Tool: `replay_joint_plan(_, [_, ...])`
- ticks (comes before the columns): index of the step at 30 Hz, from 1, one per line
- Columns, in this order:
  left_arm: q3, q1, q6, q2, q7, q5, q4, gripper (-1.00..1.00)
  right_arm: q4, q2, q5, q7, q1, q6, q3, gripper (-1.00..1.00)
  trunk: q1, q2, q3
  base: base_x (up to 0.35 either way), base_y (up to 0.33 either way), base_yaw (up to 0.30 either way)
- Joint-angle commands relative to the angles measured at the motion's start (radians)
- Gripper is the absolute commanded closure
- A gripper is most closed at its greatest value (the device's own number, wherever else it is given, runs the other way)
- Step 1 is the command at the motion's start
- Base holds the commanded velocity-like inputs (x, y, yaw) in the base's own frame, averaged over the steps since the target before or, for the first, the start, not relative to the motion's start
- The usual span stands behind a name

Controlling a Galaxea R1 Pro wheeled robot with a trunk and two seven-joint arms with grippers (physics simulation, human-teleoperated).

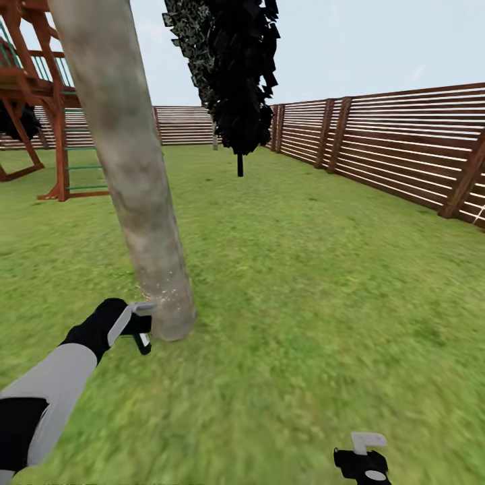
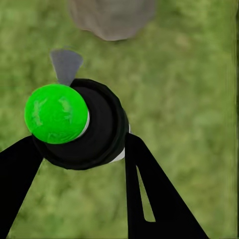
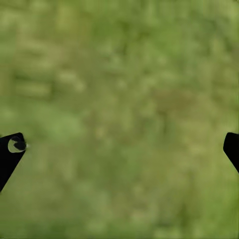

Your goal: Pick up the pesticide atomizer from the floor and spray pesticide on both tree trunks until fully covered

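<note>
- Head view showed my left gripper (image 1: 138, 327) low over the green lawn (image 1: 303, 289), just beside the base of the thick, pale grey-brown blotchy tree trunk (image 1: 128, 168), which leaned across the left of the picture.
- Left wrist view had my two black fingers (image 2: 149, 194) clamped on the small dark bottle-shaped pesticide atomizer (image 2: 92, 127), seen end-on, with a bright green round cap (image 2: 56, 113) facing the camera and a grey nozzle-like tip (image 2: 65, 64) pointing toward the trunk's foot (image 2: 112, 17).
- Pale specks showed on the bark near the trunk's base, level with the gripper.
- My right gripper (image 1: 364, 458) hung at the lower edge of the head view, well apart from the trunk; in the right wrist view its black fingertips (image 3: 11, 152) stood wide apart over blurred grass (image 3: 124, 114), holding nothing.
- Farther back stood a second tree with dark jagged foliage (image 1: 236, 74), a brown horizontal-slat wooden fence (image 1: 404, 155) and a red-brown wooden play frame (image 1: 40, 101).
</note>
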Motion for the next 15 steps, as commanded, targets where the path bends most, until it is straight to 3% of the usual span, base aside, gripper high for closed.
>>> replay_joint_plan(1, [-0.008,-0.013,0.011,0.003,0.003,0.008,-0.004,1.00,0.002,0.000,0.009,-0.002,-0.001,-0.005,-0.008,-1.00,0.000,0.000,-0.001,0.000,0.000,0.064])
replay_joint_plan(3, [-0.008,-0.047,0.021,0.007,0.002,0.007,-0.010,1.00,0.002,-0.001,0.009,-0.002,-0.001,-0.005,-0.008,-1.00,0.000,0.000,-0.001,0.000,0.000,0.021])
replay_joint_plan(7, [-0.008,-0.050,0.022,0.012,0.002,0.007,-0.011,1.00,0.002,-0.001,0.009,-0.002,-0.001,-0.005,-0.008,-1.00,0.000,0.000,-0.001,0.000,0.000,0.002])
replay_joint_plan(15, [-0.006,-0.039,0.022,0.028,0.002,0.004,-0.010,1.00,0.002,-0.001,0.009,-0.002,-0.001,-0.005,-0.008,-1.00,0.000,0.000,-0.001,0.062,-0.235,0.000])
